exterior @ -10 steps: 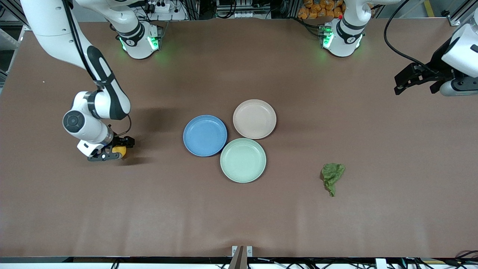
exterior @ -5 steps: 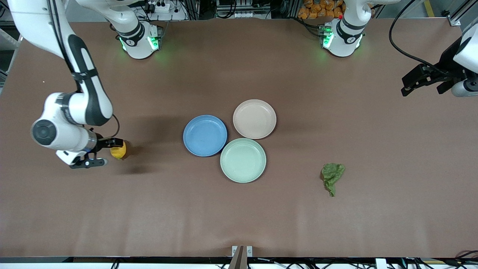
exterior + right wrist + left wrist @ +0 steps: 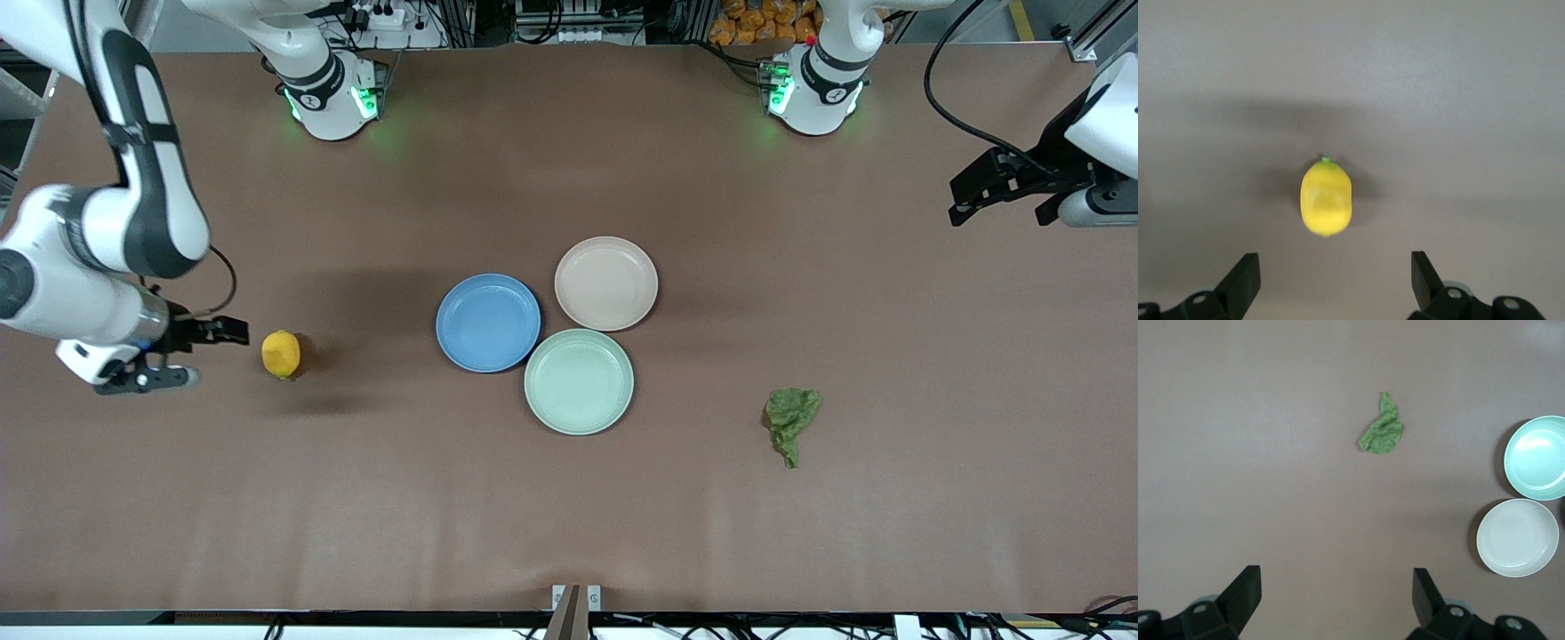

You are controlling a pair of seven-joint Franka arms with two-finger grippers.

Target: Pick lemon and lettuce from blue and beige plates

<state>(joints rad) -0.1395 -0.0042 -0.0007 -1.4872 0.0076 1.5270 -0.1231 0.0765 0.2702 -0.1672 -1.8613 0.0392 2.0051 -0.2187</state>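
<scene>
1. The right gripper (image 3: 182, 351) is well above the table near the edge at the right arm's end. Its two fingers are spread wide apart and hold nothing.
2. The right arm bends down from its base at the top edge.
3. The left gripper (image 3: 1000, 187) hangs high near the table edge at the left arm's end. Its fingers are spread wide too, holding nothing.
</scene>
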